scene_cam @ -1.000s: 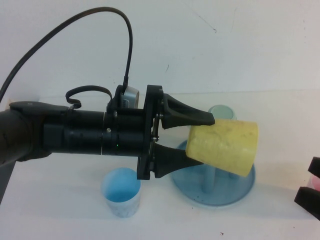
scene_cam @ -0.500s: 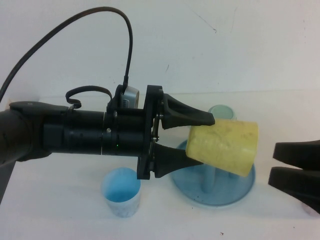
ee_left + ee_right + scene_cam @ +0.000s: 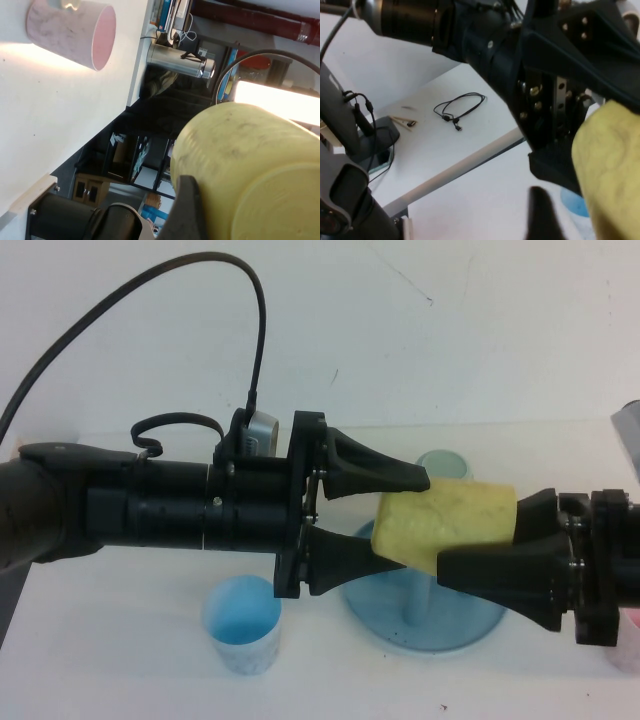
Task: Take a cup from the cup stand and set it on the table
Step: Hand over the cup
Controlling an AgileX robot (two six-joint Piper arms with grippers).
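My left gripper (image 3: 400,515) grips the cup (image 3: 445,530) above the cup stand (image 3: 425,625); my right gripper (image 3: 480,555) has just arrived, jaws seemingly spread around its rim—a handover.

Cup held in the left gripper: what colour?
Yellow, faintly speckled; clearest in the high view.

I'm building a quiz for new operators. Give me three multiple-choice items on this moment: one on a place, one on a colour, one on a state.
1. Where is the small yellow plastic tapered cup?
A. Upright on the white tabletop
B. In the air above the round blue plastic cup stand
C. Inside the light blue cup

2. What colour is the cup standing in front of the left arm?
A. Light blue
B. Red
C. Black

3. What is the left gripper doing?
A. Hanging open, empty
B. Clamping the yellow cup
C. Gripping a cable

Answers:
1 B: it lies sideways over the stand, with the right gripper at its other end.
2 A: the light blue cup rests on the white tabletop.
3 B: its fingers pinch the cup's narrow end.
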